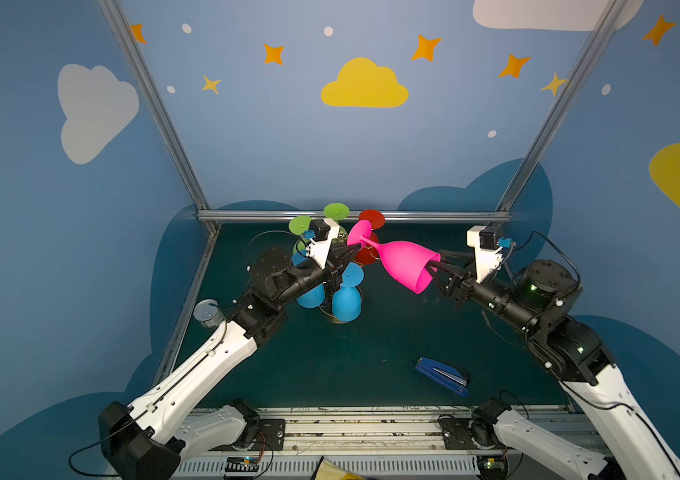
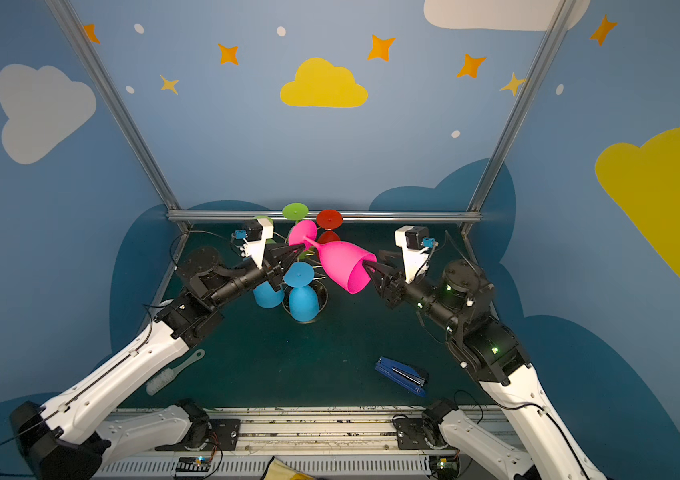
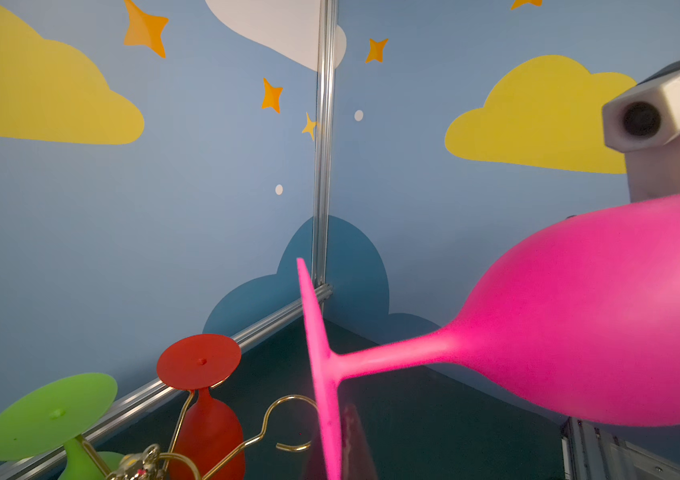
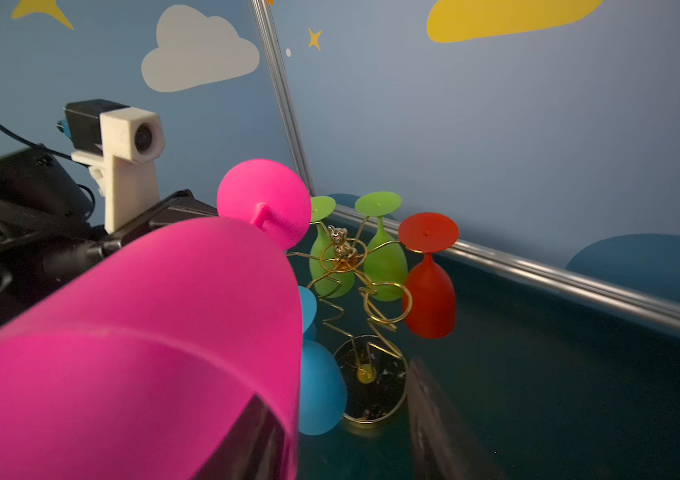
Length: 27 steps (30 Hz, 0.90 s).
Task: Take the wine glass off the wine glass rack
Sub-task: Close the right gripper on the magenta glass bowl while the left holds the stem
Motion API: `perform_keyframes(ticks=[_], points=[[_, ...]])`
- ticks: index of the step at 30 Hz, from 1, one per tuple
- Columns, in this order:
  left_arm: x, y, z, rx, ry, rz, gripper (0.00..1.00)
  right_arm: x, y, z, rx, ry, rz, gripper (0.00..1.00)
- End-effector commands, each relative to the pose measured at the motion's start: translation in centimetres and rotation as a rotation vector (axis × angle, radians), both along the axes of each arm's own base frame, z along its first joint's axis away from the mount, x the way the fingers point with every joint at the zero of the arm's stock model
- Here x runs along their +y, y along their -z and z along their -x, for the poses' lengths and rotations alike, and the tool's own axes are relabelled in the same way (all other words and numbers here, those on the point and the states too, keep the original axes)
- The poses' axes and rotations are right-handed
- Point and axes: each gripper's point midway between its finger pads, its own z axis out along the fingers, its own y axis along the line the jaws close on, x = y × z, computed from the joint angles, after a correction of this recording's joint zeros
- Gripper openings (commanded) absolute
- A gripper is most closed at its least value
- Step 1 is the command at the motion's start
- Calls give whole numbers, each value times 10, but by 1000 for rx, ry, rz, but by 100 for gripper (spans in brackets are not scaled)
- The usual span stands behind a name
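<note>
The wine glass (image 1: 402, 262) (bright pink, opaque) lies roughly horizontal in the air above the dark green desk (image 1: 350, 365), spanning the gap between both arms; its foot points toward the wine glass rack (image 4: 379, 395) and its mouth toward the right arm; the foot sits just beside the rack's top, and the left wrist view does not settle whether it touches the nearest gold loop. The left tool (image 1: 354, 248) is pressed together on the edge of the glass's foot, pinching it; in the left wrist view the foot shows edge-on with one blurred fingertip alongside it. The right tool (image 1: 433, 266) straddles the rim of the bowl with its jaws spread; one finger (image 4: 246, 440) lies inside the bowl against the wall; the other finger (image 4: 433, 415) stands outside, apart from the wall. The rack stands near the back of the desk; a red glass (image 4: 429, 299), two green glasses (image 4: 386, 266) and two blue glasses (image 1: 346, 303) hang on it, bowls downward. A blue stapler (image 1: 442, 376) lies on the desk nearer the front, well apart from the rack; a metal can (image 1: 208, 312) stands at the desk's left edge; a white brush (image 2: 172, 374) lies beside the left arm.
</note>
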Motion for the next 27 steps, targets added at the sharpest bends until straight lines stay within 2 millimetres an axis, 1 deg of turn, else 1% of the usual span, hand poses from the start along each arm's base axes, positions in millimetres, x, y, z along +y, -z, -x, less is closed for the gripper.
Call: perform_keyframes(ticks=[1,7,11,13,16,17,18,20,21,23,24,25,27], points=[[-2,-10,9,-17,44,20,3,8,-20,6,-28,-65,-56,35],[-1,-7,5,-9,37,13,3,17,-20,4,-7,-104,-68,21],[2,-8,2,-10,17,13,3,19,-22,4,-2,-112,-74,9],[3,-7,-1,-8,4,13,3,20,-22,3,4,-112,-75,0],[5,-7,-4,-6,-10,13,5,20,-22,0,10,-107,-80,0],[7,-7,-5,-5,-18,13,7,20,-22,0,10,-105,-82,0],[7,-6,-6,-2,-25,12,11,19,-23,-2,11,-99,-82,0],[10,-6,-7,-3,-38,12,24,16,-24,-5,12,-74,-76,0],[15,-7,-12,-3,-79,13,33,14,-25,-6,10,-59,-74,0],[23,-9,-15,-8,-129,17,69,4,-28,-8,-7,-13,-63,0],[28,-9,-16,-10,-154,17,77,-1,-29,-8,-14,9,-56,0],[34,-10,-18,-17,-184,16,81,-8,-31,-8,-24,39,-48,0],[46,-14,-19,-38,-239,18,84,-23,-36,-5,-48,100,-34,0]])
